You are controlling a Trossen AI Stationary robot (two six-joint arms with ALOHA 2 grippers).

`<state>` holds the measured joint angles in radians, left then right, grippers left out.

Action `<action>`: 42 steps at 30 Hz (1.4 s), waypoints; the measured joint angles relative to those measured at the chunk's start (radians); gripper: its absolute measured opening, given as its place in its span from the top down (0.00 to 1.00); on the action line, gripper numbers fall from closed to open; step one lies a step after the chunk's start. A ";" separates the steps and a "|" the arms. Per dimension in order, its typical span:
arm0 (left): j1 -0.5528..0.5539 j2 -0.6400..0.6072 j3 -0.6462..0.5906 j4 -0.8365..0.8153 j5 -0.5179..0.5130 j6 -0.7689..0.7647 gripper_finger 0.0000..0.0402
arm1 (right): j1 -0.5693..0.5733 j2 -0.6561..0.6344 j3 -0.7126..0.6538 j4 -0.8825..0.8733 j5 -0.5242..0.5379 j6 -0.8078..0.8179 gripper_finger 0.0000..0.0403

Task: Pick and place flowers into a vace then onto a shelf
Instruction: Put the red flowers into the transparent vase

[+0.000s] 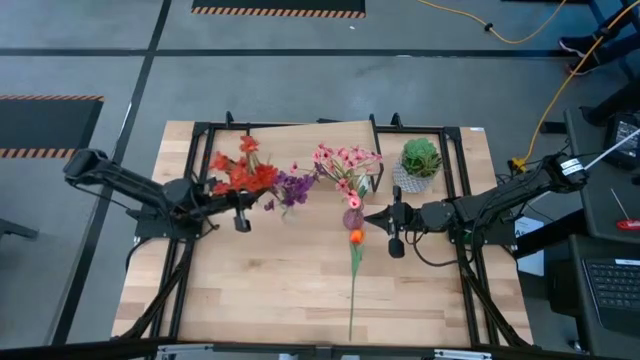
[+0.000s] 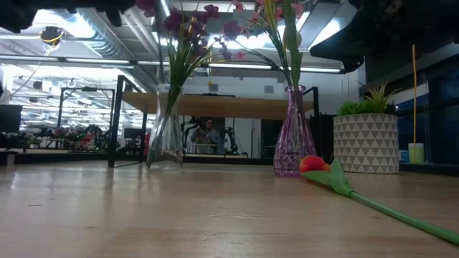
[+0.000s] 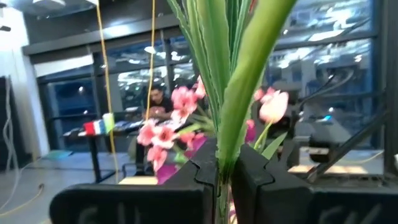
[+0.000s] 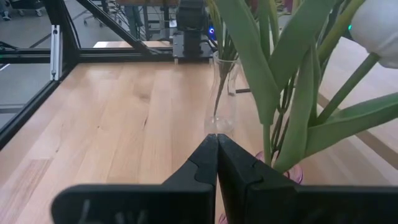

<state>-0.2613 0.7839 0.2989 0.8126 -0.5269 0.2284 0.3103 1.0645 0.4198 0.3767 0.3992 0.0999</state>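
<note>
With the left gripper (image 3: 224, 180) apparently clamping a green stem (image 3: 239, 106) just beside the clear vase (image 2: 166, 136), lower it straight into the vase's neck, while the right gripper (image 4: 216, 165), jaws shut empty, waits beside the purple vase (image 2: 292, 140), the orange flower (image 1: 356, 237) lying just below it on the table (image 1: 260, 290).

Two dark jointed arms (image 1: 130, 185) — black cabling trailing, matte black blocky pincer fingers (image 4: 202, 168), notched inner edges

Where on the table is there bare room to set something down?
Free: the near left of the table, left of the lying orange flower. Crowded: the far middle, around the clear vase, the purple vase and the potted plant.
</note>
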 joint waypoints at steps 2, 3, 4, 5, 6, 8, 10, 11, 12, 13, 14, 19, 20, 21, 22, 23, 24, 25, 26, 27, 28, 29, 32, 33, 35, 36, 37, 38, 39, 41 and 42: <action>0.018 0.022 0.000 0.000 0.008 -0.005 0.96 | 0.000 0.000 0.000 0.000 0.000 0.000 0.97; 0.027 0.032 0.000 0.001 0.016 -0.006 0.96 | 0.000 0.000 0.000 0.000 0.000 0.000 0.97; 0.035 0.041 0.000 0.002 0.024 -0.008 0.96 | 0.000 0.000 0.000 0.000 0.000 0.000 0.97; 0.043 0.050 0.000 0.004 0.026 -0.009 0.96 | 0.000 0.000 0.000 0.000 0.000 0.000 0.97; 0.050 0.059 0.000 0.006 0.025 -0.013 0.96 | 0.000 0.000 0.000 0.000 0.000 0.000 0.97; 0.063 0.077 0.000 0.007 0.030 -0.031 0.96 | 0.000 0.000 0.000 0.000 0.000 0.000 0.97; 0.071 0.096 0.000 0.007 0.043 -0.039 0.96 | 0.000 0.000 0.000 0.000 0.000 0.000 0.97; 0.074 0.105 0.000 0.010 0.052 -0.044 0.96 | 0.000 0.000 0.000 0.000 0.000 -0.001 0.97; 0.077 0.114 0.000 0.017 0.057 -0.048 0.96 | 0.000 0.000 0.000 0.000 0.000 -0.001 0.97; 0.080 0.123 0.000 0.027 0.058 -0.050 0.96 | 0.000 0.000 0.000 0.000 0.000 -0.001 0.97; 0.081 0.132 0.000 0.035 0.058 -0.050 0.96 | 0.000 0.000 0.000 0.000 0.000 -0.001 0.97; 0.080 0.176 0.000 0.045 0.056 -0.080 0.96 | 0.000 0.000 0.000 -0.001 0.000 -0.006 0.97; 0.080 0.183 0.000 0.045 0.050 -0.085 0.96 | 0.000 0.000 0.000 -0.001 0.000 -0.009 0.97; 0.080 0.191 0.000 0.046 0.047 -0.088 0.96 | 0.000 0.000 0.000 -0.001 0.001 -0.016 0.97; 0.080 0.199 0.000 0.047 0.043 -0.088 0.96 | 0.000 0.000 0.000 -0.001 0.001 -0.023 0.97; 0.080 0.206 0.000 0.046 0.038 -0.089 0.96 | 0.000 0.000 0.000 -0.001 0.001 -0.026 0.97; 0.080 0.212 0.000 0.046 0.033 -0.088 0.96 | 0.000 0.000 0.000 -0.001 0.001 -0.026 0.97; 0.080 0.218 0.000 0.048 0.031 -0.088 0.96 | 0.000 0.000 0.000 -0.002 0.001 -0.026 0.97; 0.080 0.223 0.000 0.048 0.030 -0.089 0.96 | 0.000 0.000 0.000 -0.002 0.001 -0.026 0.97; 0.080 0.228 0.000 0.047 0.030 -0.089 0.96 | 0.000 0.000 0.000 -0.002 0.001 -0.025 0.97; 0.080 0.234 0.000 0.048 0.031 -0.089 0.96 | 0.000 0.000 0.000 -0.002 0.001 -0.026 0.97; 0.080 0.239 0.000 0.048 0.031 -0.090 0.96 | 0.000 0.000 0.000 -0.003 0.001 -0.026 0.97; 0.079 0.251 0.000 0.048 0.031 -0.101 0.96 | 0.000 0.000 0.000 -0.003 0.001 -0.026 0.97; 0.076 0.252 0.000 0.047 0.031 -0.102 0.96 | 0.000 0.000 0.000 -0.004 0.001 -0.026 0.97; 0.069 0.251 0.000 0.047 0.027 -0.100 0.96 | 0.000 0.000 0.000 -0.004 0.001 -0.026 0.97; 0.063 0.251 0.000 0.045 0.022 -0.095 0.96 | 0.000 0.000 0.000 -0.004 0.001 -0.026 0.97; 0.056 0.251 0.000 0.044 0.017 -0.095 0.96 | 0.000 0.000 0.000 -0.004 0.001 -0.026 0.97; 0.049 0.251 0.000 0.044 0.010 -0.091 0.96 | 0.000 0.000 0.000 -0.004 0.001 -0.026 0.97; 0.041 0.251 0.000 0.044 0.001 -0.087 0.96 | 0.000 0.000 0.000 -0.004 0.001 -0.026 0.97; 0.028 0.251 -0.001 0.037 -0.027 -0.077 0.96 | 0.000 0.000 0.000 -0.004 0.001 -0.026 0.97; 0.023 0.251 -0.007 0.038 -0.038 -0.077 0.96 | 0.000 0.000 0.000 -0.004 0.001 -0.026 0.97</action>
<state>-0.2380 1.0346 0.2923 0.8507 -0.5650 0.1511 0.3105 1.0645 0.4202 0.3725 0.3998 0.0742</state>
